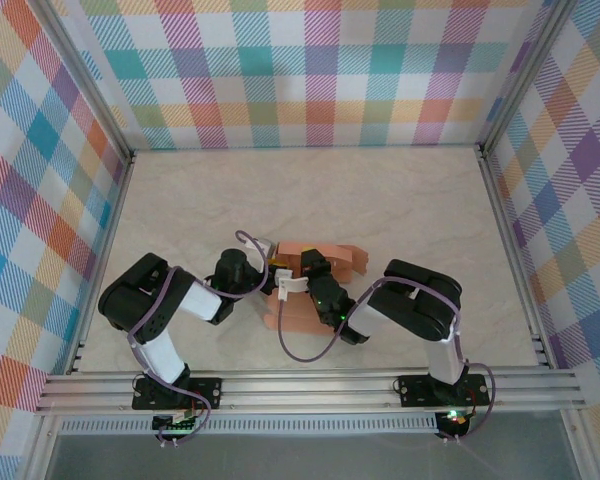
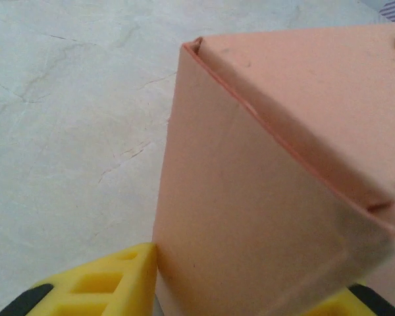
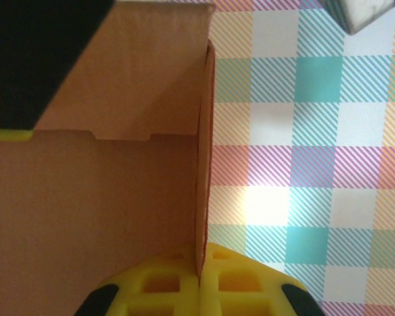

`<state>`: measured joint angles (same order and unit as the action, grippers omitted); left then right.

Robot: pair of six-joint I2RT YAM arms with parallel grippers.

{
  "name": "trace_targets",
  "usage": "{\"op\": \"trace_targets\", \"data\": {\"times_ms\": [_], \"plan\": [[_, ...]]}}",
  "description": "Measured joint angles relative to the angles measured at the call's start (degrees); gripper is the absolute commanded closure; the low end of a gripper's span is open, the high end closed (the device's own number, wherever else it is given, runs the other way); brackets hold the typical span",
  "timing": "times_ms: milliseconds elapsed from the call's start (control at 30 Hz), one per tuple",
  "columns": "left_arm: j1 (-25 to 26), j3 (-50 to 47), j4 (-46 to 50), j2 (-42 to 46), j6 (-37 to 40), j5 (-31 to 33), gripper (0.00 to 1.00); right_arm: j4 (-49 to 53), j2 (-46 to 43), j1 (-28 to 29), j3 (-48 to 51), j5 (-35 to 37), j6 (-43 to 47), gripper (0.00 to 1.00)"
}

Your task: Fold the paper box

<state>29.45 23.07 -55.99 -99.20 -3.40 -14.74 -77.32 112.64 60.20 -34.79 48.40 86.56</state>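
The paper box (image 1: 298, 316) is salmon-orange card, partly folded up, lying at the table's middle between both arms. My left gripper (image 1: 280, 279) reaches it from the left. In the left wrist view a box corner (image 2: 263, 197) fills the gap between the yellow fingers (image 2: 112, 283), and the left finger touches its wall. My right gripper (image 1: 316, 283) comes in from the right. Its yellow fingertips (image 3: 164, 283) are pinched together on the thin edge of an upright card wall (image 3: 118, 197), held up against the plaid backdrop.
The pale marbled table (image 1: 380, 200) is walled on three sides by plaid panels (image 1: 310, 70). An aluminium rail (image 1: 310, 385) carrying both arm bases runs along the near edge. Purple cables loop beside the grippers.
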Motion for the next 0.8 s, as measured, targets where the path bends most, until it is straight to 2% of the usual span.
{"op": "trace_targets", "data": {"times_ms": [233,400,500,800], "plan": [[1.9,0.0,-1.6,-1.1,0.0,4.3,0.65,-1.4,0.6,0.8,0.0,1.7,1.4,1.0],[2.1,0.0,-3.1,-2.1,-0.4,5.0,0.65,-2.2,1.1,1.1,0.0,2.7,1.9,1.0],[2.2,0.2,-4.0,-2.8,-0.7,5.4,0.71,-3.2,1.9,1.2,-0.1,3.3,2.2,1.0],[2.4,1.4,-4.3,-3.9,-1.2,6.9,0.77,-4.5,3.3,1.2,-1.0,5.2,2.7,1.0]]}}
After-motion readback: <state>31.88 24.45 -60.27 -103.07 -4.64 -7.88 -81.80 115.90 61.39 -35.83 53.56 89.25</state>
